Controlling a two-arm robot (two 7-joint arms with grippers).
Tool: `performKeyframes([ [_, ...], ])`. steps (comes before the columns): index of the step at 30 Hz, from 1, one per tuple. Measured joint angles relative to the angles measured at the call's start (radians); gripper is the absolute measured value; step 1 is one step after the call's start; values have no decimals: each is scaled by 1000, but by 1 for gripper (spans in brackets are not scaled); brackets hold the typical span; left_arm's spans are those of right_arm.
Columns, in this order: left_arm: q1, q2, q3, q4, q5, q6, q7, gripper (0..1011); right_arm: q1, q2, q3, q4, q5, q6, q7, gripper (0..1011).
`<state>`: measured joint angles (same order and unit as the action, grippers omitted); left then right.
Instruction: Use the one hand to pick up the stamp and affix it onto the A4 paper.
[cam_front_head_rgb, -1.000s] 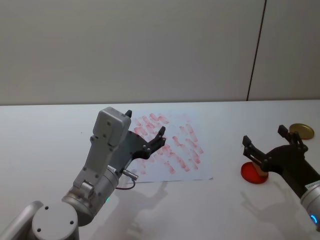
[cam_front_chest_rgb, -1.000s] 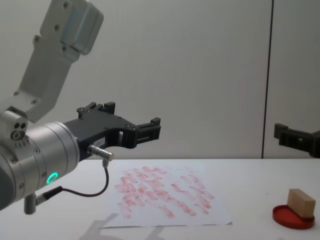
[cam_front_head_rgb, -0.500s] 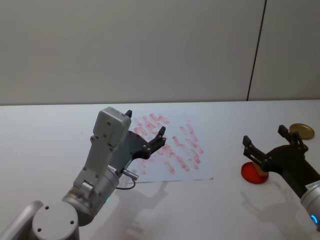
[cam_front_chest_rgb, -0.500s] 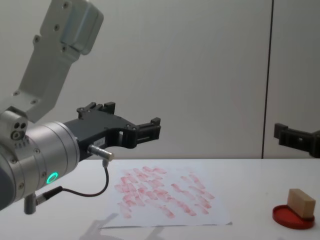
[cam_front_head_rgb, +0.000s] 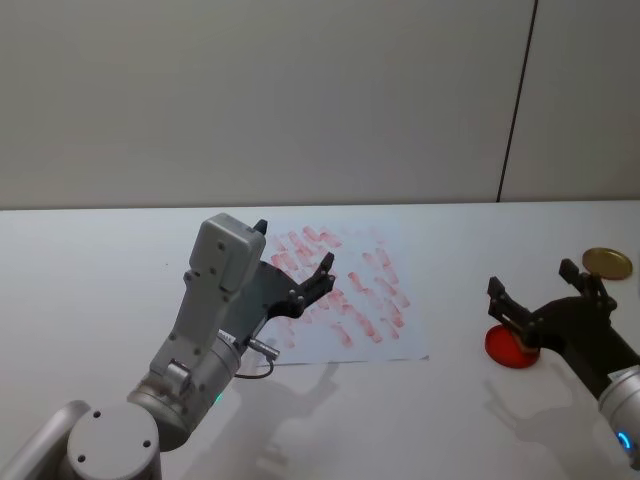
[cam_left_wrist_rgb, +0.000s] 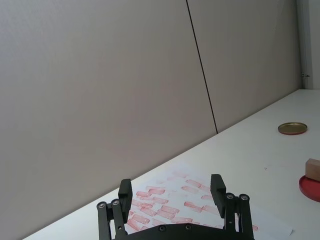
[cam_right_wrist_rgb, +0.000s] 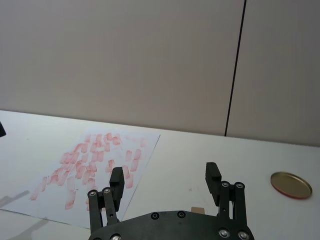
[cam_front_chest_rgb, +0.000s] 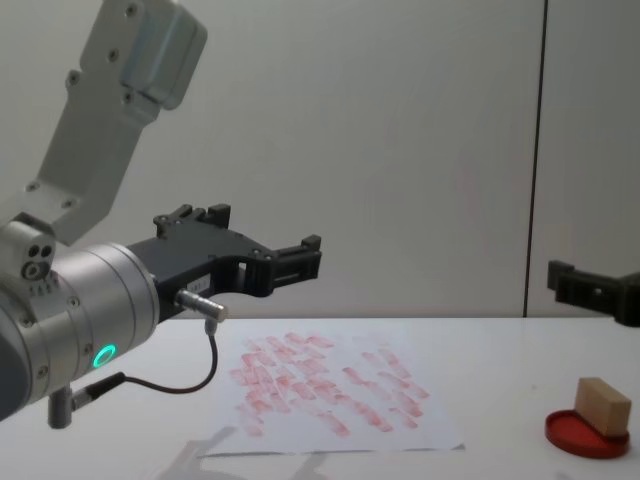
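On the red ink pad (cam_front_chest_rgb: 588, 434), at the right of the bench (cam_front_head_rgb: 100, 260), the stamp (cam_front_chest_rgb: 603, 404) rests with its face down, probably so that it takes ink before use. The A4 paper (cam_front_head_rgb: 350, 300) lies flat well to its left, covered with red marks. Your right hand (cam_right_wrist_rgb: 165, 174) hovers above the stamp, spread wide, holding and touching nothing. Your left hand (cam_left_wrist_rgb: 171, 184) hangs over the paper, likewise spread and empty. Judge the pickup as not yet begun.
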<state>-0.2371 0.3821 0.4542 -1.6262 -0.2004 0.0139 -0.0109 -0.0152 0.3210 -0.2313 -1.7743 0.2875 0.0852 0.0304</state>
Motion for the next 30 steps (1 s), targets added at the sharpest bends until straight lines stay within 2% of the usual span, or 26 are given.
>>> performKeyframes([
  [7, 0, 0, 0, 0, 0, 0, 0, 993, 0, -24, -5, -14, 12, 98, -69, 1001],
  [8, 0, 0, 0, 0, 0, 0, 0, 993, 0, -24, -5, -14, 12, 98, -69, 1001],
  [17, 0, 0, 0, 0, 0, 0, 0, 993, 16, -56, -1, -19, 33, 234, -163, 1001],
  [23, 0, 0, 0, 0, 0, 0, 0, 993, 33, -67, 9, 0, 44, 291, -188, 1001],
  [30, 0, 0, 0, 0, 0, 0, 0, 993, 59, -77, 17, 38, 49, 329, -185, 1001],
])
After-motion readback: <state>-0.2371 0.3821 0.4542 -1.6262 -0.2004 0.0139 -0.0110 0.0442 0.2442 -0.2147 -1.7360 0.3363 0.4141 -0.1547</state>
